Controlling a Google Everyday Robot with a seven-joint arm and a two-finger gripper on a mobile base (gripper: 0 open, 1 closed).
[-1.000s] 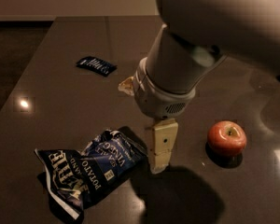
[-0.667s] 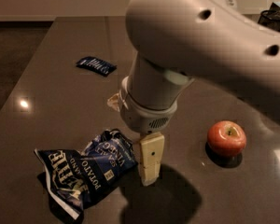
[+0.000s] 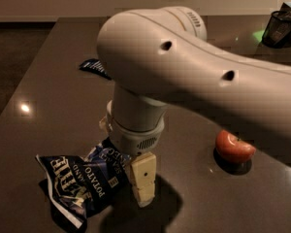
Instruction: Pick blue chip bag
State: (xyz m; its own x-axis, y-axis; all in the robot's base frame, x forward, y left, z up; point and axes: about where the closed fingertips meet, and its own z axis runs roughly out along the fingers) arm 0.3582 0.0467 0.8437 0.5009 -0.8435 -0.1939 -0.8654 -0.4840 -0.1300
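Blue chip bag (image 3: 80, 181) lies crumpled at lower left of the dark table (image 3: 34, 130). Gripper (image 3: 142, 191) is low at the bag's right edge, apparently touching it; it is almost fully open. Apple (image 3: 234, 148) at right, well apart. Small blue packet (image 3: 93, 67) at upper left.

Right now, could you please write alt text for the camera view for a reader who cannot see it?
The robot's claw hangs low over a dark table, at the right edge of a crumpled blue chip bag. Its big white arm fills the upper frame; an apple sits to the right and a small blue packet lies farther back.
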